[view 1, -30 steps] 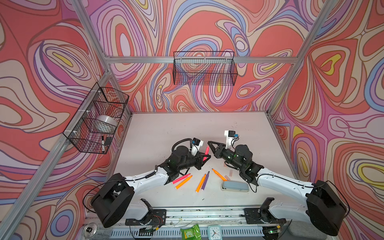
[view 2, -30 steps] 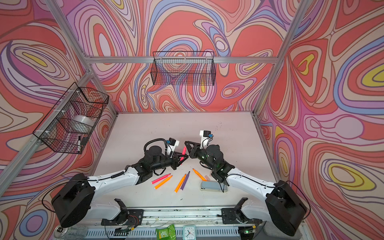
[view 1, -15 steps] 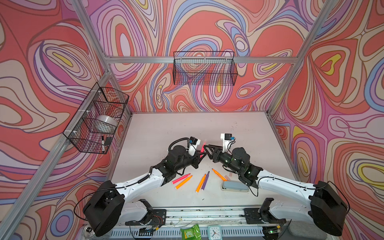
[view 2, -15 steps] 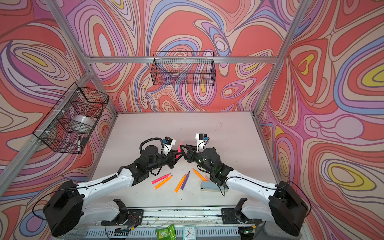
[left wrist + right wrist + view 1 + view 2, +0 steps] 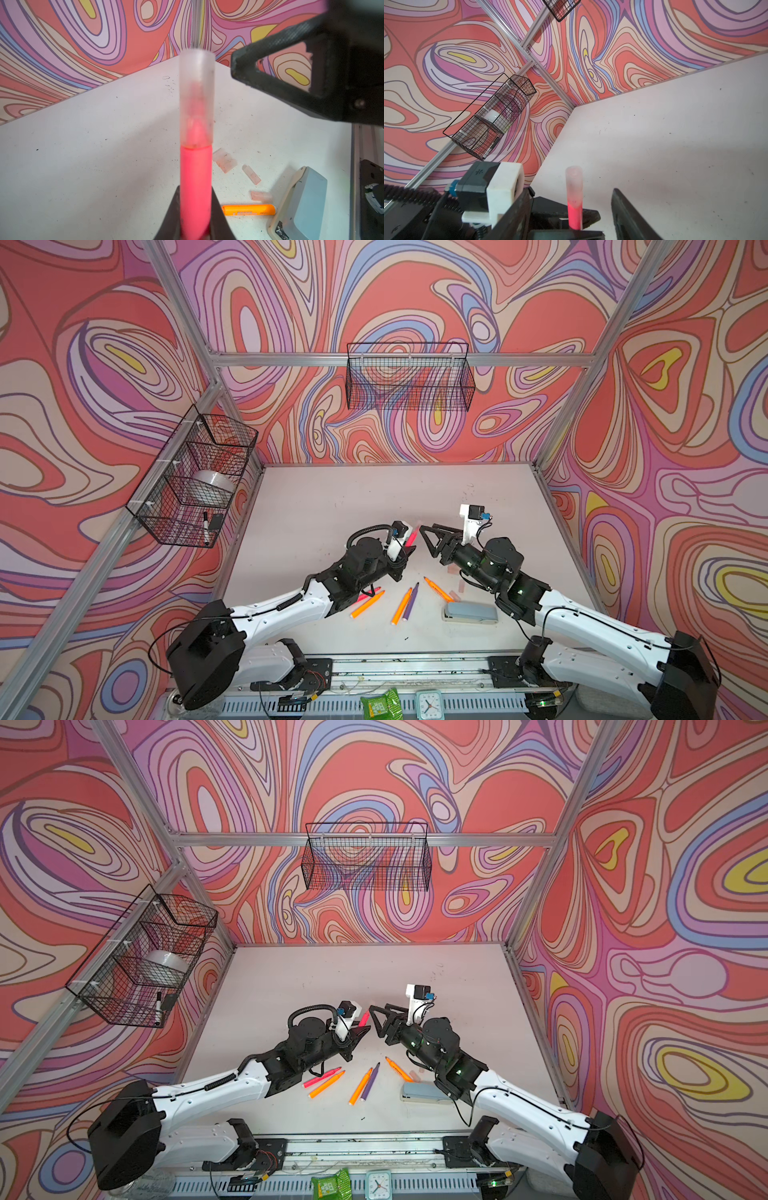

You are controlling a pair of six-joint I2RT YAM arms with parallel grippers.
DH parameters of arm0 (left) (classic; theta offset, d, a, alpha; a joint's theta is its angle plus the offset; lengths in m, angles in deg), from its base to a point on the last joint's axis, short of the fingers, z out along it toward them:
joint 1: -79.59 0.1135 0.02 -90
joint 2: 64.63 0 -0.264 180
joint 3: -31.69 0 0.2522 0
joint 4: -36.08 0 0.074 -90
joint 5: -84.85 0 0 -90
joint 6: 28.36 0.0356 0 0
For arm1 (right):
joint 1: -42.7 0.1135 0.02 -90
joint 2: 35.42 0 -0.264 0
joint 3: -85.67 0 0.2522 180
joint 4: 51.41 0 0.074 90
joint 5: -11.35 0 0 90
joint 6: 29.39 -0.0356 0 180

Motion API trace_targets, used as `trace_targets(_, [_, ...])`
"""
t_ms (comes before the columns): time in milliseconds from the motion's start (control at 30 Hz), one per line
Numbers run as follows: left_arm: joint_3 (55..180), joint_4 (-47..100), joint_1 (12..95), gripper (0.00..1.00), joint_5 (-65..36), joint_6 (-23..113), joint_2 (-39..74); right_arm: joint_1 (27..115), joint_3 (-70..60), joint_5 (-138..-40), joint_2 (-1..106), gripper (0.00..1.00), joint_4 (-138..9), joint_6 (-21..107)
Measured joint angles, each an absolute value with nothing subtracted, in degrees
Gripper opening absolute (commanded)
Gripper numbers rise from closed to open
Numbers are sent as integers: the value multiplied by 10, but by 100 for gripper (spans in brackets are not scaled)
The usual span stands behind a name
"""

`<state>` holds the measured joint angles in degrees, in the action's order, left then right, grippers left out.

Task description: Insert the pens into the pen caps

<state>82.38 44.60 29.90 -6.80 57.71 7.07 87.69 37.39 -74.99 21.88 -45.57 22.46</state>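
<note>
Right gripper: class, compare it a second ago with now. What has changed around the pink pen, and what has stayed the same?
The right gripper, shut at the tip of the pink pen a second ago, has opened and let go; the cap now sits on the pen unaided. The left gripper stays shut on the pen. The loose pens, spare caps and stapler lie as before.

Far behind the stapler (image 5: 469, 611) the table (image 5: 353, 497) is free up to the wall (image 5: 395, 439). Left of it pens (image 5: 368, 604) lie scattered; loose caps (image 5: 251, 174) lie just behind it.
</note>
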Motion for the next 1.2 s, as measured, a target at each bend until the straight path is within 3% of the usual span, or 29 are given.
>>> trace_targets(233, [835, 443, 272, 0, -49, 608, 76, 868, 374, -748, 220, 45, -467, 226])
trace_targets(700, [852, 429, 248, 0, -27, 638, 102, 846, 374, -753, 225, 42, -481, 222])
trace_targets(1067, [853, 416, 238, 0, -12, 651, 109, 840, 371, -770, 245, 25, -485, 217])
trace_targets(1200, [854, 413, 238, 0, -9, 650, 109, 840, 363, -777, 252, 13, -485, 218])
